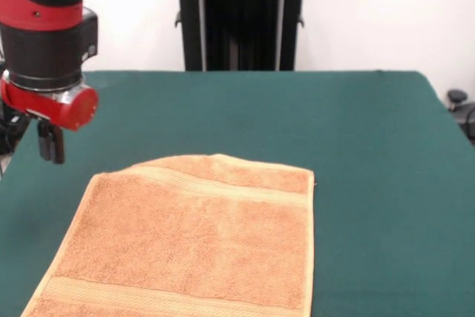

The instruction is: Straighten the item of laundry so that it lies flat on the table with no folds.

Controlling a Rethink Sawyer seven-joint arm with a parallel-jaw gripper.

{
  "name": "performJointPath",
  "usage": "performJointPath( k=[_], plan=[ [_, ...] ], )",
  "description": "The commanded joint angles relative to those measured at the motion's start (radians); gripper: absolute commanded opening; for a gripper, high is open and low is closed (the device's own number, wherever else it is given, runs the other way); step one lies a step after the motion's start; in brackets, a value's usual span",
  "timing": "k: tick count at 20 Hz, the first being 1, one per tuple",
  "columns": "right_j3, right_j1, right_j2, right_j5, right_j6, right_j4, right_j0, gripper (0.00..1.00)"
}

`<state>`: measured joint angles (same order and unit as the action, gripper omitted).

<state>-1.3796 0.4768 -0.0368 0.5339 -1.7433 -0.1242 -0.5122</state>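
Observation:
The item of laundry (193, 243), an orange-tan towel with woven border bands, lies spread on the green table (371, 154) at the near left. Its near edge runs out of the picture at the bottom. Its far edge is uneven, with a raised hump near the middle, and the far left corner looks turned under. My gripper (52, 146) hangs over the table just beyond the towel's far left corner, apart from the cloth, with nothing in it. It is shut.
The red and black arm (44, 35) fills the upper left. Bare green felt stretches to the right of the towel and behind it, up to the table's far edge (297, 72).

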Motion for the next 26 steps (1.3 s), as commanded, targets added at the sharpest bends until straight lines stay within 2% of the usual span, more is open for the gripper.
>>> performJointPath(
  k=[1,5,10,12,16,19,26],
  plan=[
    [-0.195,-0.024,0.154,-0.069,0.018,-0.063,0.029,0.00],
    [-0.203,-0.034,0.166,-0.079,0.002,-0.060,0.017,0.00],
    [-0.189,-0.045,0.187,-0.129,0.011,-0.095,0.007,0.00],
    [-0.179,-0.043,0.207,-0.107,0.018,-0.089,-0.006,0.00],
    [-0.141,-0.024,0.184,0.019,0.007,-0.069,0.017,0.00],
    [-0.145,-0.014,0.185,0.028,0.006,-0.068,0.022,0.00],
    [-0.119,-0.059,0.186,-0.008,-0.008,-0.075,0.030,0.00]
  ],
)
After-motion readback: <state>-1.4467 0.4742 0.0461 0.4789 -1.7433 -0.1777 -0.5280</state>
